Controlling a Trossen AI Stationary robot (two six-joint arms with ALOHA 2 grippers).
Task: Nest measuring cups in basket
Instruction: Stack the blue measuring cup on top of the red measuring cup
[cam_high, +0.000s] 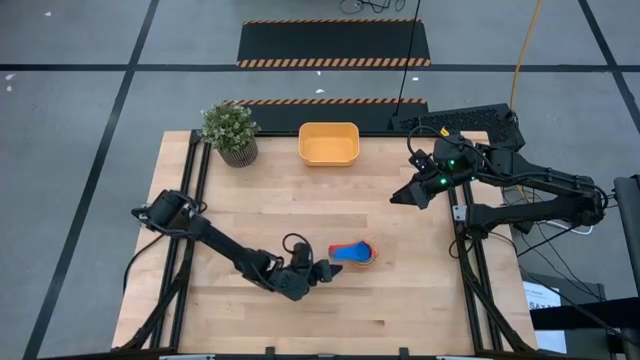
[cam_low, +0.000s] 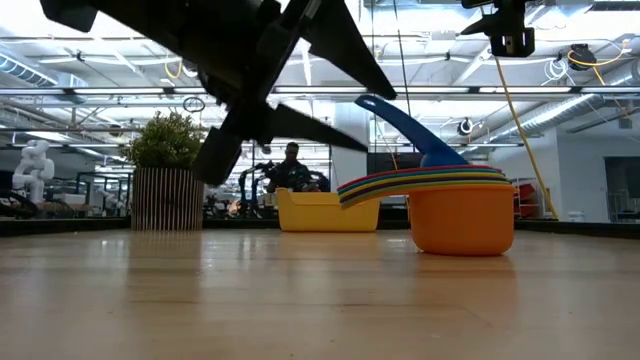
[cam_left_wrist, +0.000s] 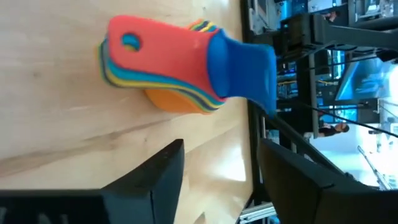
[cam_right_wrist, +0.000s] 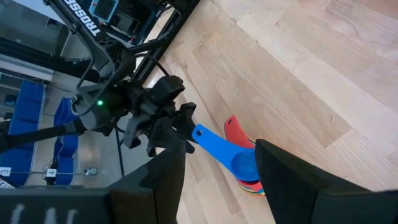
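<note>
**Nested cups set down, basket not yet reached**

The measuring cups (cam_high: 353, 254) are seen stacked together on the table (cam_high: 300, 200), well apart from the basket (cam_high: 328, 143) at the far edge. The left gripper (cam_high: 324, 270) is held open and empty just beside the stack's handles. The stack apparently has to be regripped and carried to the basket. The right gripper (cam_high: 403, 198) is parked aloft, its fingers parted, holding nothing
</note>
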